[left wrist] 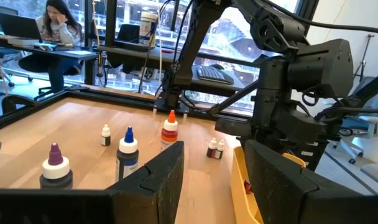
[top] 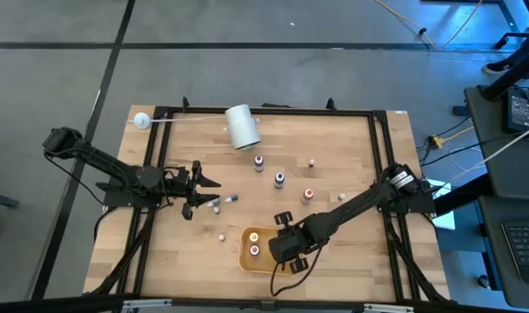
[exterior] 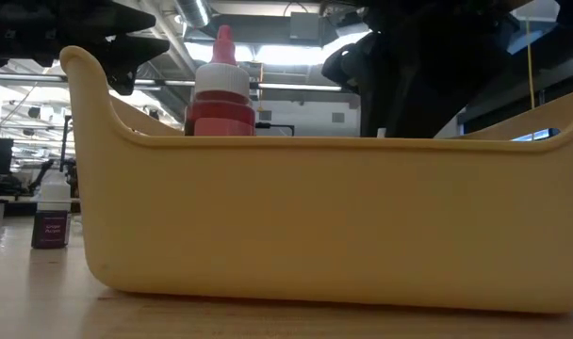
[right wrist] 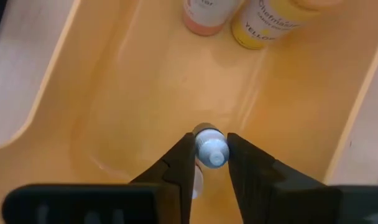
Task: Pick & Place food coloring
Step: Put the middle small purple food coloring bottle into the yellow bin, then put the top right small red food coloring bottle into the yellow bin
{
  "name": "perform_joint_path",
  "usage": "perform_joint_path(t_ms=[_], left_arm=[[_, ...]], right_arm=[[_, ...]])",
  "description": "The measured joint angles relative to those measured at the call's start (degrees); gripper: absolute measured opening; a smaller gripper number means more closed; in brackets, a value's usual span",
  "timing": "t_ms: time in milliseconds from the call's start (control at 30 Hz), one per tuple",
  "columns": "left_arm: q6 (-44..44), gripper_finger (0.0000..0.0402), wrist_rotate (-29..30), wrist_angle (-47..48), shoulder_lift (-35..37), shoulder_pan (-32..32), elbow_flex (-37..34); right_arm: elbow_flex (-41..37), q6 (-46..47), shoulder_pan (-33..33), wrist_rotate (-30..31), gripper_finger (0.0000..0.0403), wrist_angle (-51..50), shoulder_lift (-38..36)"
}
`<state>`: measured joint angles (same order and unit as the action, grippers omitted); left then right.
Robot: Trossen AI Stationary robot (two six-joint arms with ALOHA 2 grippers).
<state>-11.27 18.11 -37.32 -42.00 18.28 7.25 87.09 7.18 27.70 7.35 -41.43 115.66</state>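
A yellow tray (top: pixel 245 259) near the table's front edge holds three food coloring bottles (right wrist: pixel 204 18) (right wrist: pixel 263 28); one is red-capped (exterior: pixel 221 94). My right gripper (right wrist: pixel 211 163) points steeply down into the tray, shut on a small white-capped bottle (right wrist: pixel 211 149). Several more bottles stand on the wood, among them purple-capped (top: pixel 279 180), blue-capped (left wrist: pixel 128 149) and orange-capped (left wrist: pixel 170 130) ones. My left gripper (top: pixel 199 187) waits level at the table's left, open with nothing between its fingers (left wrist: pixel 167 180). My right gripper has the small white-capped bottle's cap (right wrist: pixel 211 152) pinched between its two fingers, one on each side. The fingers come from above, slanting down into the tray. The bottle stands about upright, cap up; the cap and fingers hide whether its base rests on the tray floor.
A big white roll (top: pixel 243 126) lies at the table's far side, and a white ball on a thin rod (top: pixel 141 120) at the far left corner. A dark frame (top: pixel 273 111) rims the table. A small bottle (top: pixel 224 201) lies beside my left gripper.
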Motion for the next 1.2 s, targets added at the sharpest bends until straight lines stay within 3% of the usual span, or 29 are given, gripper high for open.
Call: perform_joint_path(t_ms=[400, 700, 1000, 1200], left_arm=[[0.00, 0.0169, 0.00, 0.05, 0.00, 0.00, 0.00], [-0.17, 0.0166, -0.06, 0.42, 0.00, -0.02, 0.00], [-1.53, 0.0168, -3.06, 0.39, 0.00, 0.00, 0.00], [-1.53, 0.0169, -3.06, 0.39, 0.00, -0.01, 0.00]], right_arm=[[0.02, -0.13, 0.00, 0.00, 0.0121, -1.05, -0.56], [-0.62, 5.01, 2.45, 0.09, 0.0121, -11.39, -9.45], [-16.09, 19.39, 5.44, 0.10, 0.0122, -13.32, -17.72], [-26.43, 23.90, 5.99, 0.56, 0.0122, -4.85, -25.18]])
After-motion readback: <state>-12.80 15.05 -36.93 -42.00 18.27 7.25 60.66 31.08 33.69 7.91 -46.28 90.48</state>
